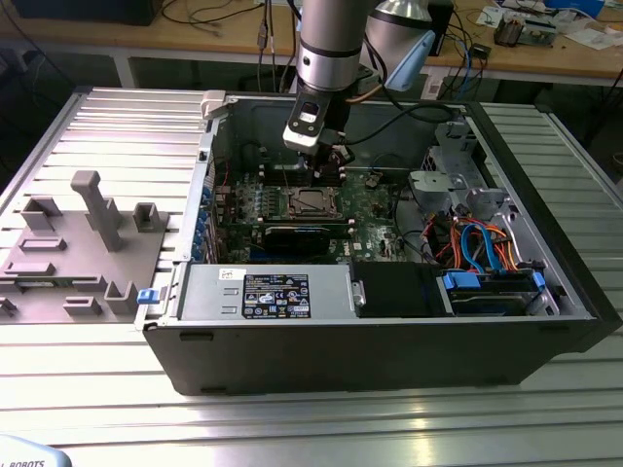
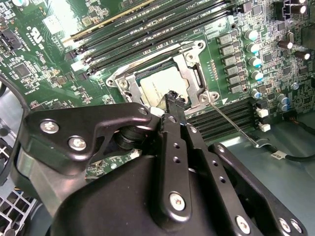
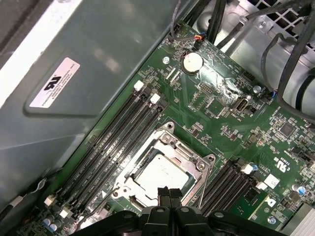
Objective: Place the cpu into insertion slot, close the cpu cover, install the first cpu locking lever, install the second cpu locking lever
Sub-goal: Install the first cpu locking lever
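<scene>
The cpu [image 2: 158, 84] lies flat in the insertion slot [image 2: 119, 81] on the green board, its dull silver top showing. The cpu cover [image 2: 191, 73] is down around it as a silvery frame. In the first wrist view the cpu [image 3: 165, 174] and the cpu cover [image 3: 173, 147] look the same. A thin wire locking lever [image 2: 234, 123] sticks out sideways from the socket over the memory slots, unlatched. My gripper [image 2: 172, 96] is shut with nothing in it, its tips just over the socket's near edge. In the exterior view my gripper [image 1: 327, 163] hangs right behind the socket [image 1: 310, 201].
Long black memory slots [image 3: 118, 142] flank the socket on both sides. The case holds a power supply [image 1: 268, 292] in front, and a drive cage with blue and orange cables [image 1: 482, 243] at the exterior view's right. A grey fixture [image 1: 92, 243] sits on the table outside.
</scene>
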`<state>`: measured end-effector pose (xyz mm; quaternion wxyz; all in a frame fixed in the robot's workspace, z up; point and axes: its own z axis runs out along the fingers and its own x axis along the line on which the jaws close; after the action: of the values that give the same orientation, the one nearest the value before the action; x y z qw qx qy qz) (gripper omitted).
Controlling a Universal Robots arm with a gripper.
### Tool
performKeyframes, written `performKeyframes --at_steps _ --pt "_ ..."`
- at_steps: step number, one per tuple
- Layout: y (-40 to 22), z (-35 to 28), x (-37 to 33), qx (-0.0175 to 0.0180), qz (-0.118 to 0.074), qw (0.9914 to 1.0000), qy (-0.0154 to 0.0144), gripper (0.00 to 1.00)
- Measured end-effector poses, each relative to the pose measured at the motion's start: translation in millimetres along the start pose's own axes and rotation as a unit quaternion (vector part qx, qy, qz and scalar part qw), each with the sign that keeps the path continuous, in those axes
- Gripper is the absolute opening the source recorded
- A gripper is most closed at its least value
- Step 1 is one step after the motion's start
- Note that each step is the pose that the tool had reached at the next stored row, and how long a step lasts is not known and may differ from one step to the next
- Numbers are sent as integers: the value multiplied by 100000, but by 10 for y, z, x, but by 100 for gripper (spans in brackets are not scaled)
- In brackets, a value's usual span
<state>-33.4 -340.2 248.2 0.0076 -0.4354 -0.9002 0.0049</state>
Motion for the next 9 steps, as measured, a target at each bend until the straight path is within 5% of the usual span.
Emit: performKeyframes --at_steps 9 --pt "0 0 0 4 -379 99999 -6 11"
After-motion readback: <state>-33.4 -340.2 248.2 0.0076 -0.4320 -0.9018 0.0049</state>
